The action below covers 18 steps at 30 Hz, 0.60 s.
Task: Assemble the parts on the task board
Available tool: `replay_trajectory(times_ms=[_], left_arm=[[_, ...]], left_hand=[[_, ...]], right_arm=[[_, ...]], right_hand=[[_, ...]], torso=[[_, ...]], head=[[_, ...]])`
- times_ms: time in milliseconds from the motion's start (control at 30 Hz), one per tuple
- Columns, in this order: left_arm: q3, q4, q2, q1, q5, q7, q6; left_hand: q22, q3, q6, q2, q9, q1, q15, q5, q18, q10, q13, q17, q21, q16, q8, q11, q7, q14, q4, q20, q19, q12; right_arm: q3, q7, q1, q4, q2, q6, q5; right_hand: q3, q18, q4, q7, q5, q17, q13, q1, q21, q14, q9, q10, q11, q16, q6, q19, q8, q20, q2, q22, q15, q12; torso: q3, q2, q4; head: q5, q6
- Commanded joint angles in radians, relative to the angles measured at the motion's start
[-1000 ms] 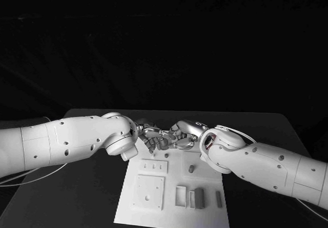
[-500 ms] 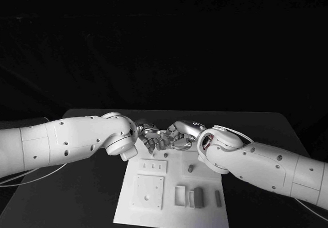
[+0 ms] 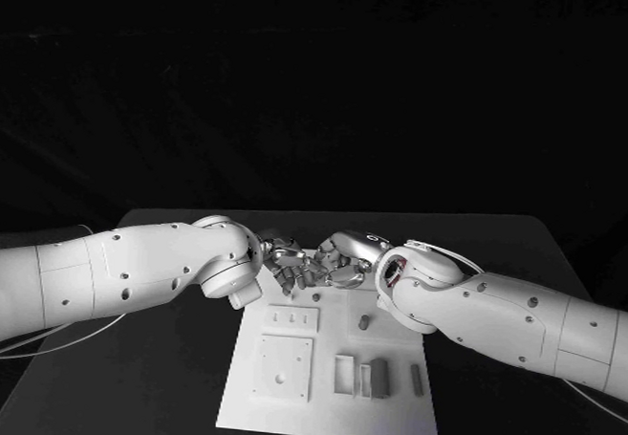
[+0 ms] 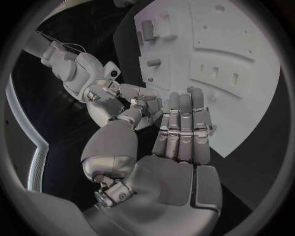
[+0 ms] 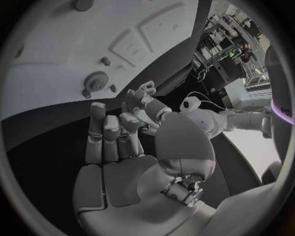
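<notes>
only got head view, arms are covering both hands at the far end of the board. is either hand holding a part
observer: No. The left wrist view shows the left hand with a bare palm and straight fingers, holding nothing.
operator: and the right one
observer: The right hand is empty too, with its fingers curled.
operator: anything on the board near them
observer: A small gear sits on the task board just past the right hand, and it seems untouched.

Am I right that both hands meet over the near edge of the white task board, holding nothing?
Not quite: the left hand and right hand meet over the far edge of the task board, as the head view shows. The wrist views show both palms holding nothing.
</notes>
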Motion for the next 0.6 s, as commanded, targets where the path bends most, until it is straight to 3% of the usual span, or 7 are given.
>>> replay_trajectory(times_ms=[33, 200, 333, 600], left_arm=[[0.0, 0.002, 0.003, 0.001, -0.004, 0.002, 0.0], [0.001, 0.004, 0.003, 0.001, -0.002, 0.003, -0.007], [0.001, 0.004, 0.003, 0.001, 0.005, 0.003, -0.014], [0.001, 0.004, 0.002, 0.001, 0.019, 0.003, -0.022]], left_hand=[[0.001, -0.001, 0.008, -0.004, -0.001, 0.006, -0.006, 0.007, 0.002, 0.007, 0.001, -0.002, -0.007, 0.006, 0.002, 0.002, 0.002, -0.001, -0.006, 0.0, 0.005, -0.005], [0.004, 0.008, 0.01, -0.004, -0.002, 0.017, -0.007, 0.014, 0.001, 0.009, 0.001, -0.008, -0.009, 0.01, 0.002, 0.002, 0.002, -0.001, -0.017, 0.0, 0.006, -0.006], [0.009, 0.031, 0.012, 0.007, -0.004, 0.045, -0.005, 0.064, -0.002, 0.012, 0.0, -0.021, -0.012, 0.02, 0.0, 0.003, 0.003, -0.004, -0.055, 0.0, 0.008, -0.011], [0.017, 0.101, 0.012, 0.015, -0.007, 0.104, -0.003, 0.095, -0.005, 0.013, -0.002, -0.037, -0.016, 0.032, -0.003, 0.005, 0.005, -0.01, -0.093, 0.002, 0.01, -0.018]], right_arm=[[0.0, -0.004, 0.0, 0.001, 0.003, 0.013, -0.016], [0.0, -0.006, 0.0, 0.0, 0.005, 0.016, -0.019], [0.0, -0.008, 0.0, -0.001, 0.006, 0.016, -0.02], [0.0, -0.009, 0.0, -0.003, 0.007, 0.019, -0.021]], right_hand=[[-0.003, 0.015, 0.0, 0.007, 0.0, -0.002, -0.001, -0.01, 0.003, -0.001, 0.001, -0.002, -0.002, 0.001, 0.014, 0.006, 0.003, -0.002, 0.004, 0.014, -0.007, -0.006], [-0.003, 0.015, -0.001, 0.007, 0.0, -0.002, -0.001, -0.01, 0.003, 0.0, 0.002, -0.002, -0.003, 0.001, 0.015, 0.007, 0.003, -0.002, 0.005, 0.014, -0.007, -0.006], [-0.003, 0.015, -0.001, 0.007, 0.0, -0.002, -0.001, -0.01, 0.003, 0.0, 0.002, -0.002, -0.003, 0.001, 0.015, 0.007, 0.003, -0.002, 0.005, 0.014, -0.008, -0.006], [-0.002, 0.015, -0.001, 0.006, 0.001, -0.002, -0.001, -0.01, 0.003, 0.001, 0.003, -0.001, -0.003, 0.001, 0.016, 0.008, 0.003, -0.003, 0.006, 0.014, -0.008, -0.006]], torso=[[0.0004, 0.0, 0.0], [-0.0008, 0.0, 0.0], [-0.0006, 0.0, 0.0004], [-0.0006, 0.0, 0.0001]], head=[[0.001, -0.001], [0.001, -0.001], [0.001, -0.002], [0.001, -0.003]])
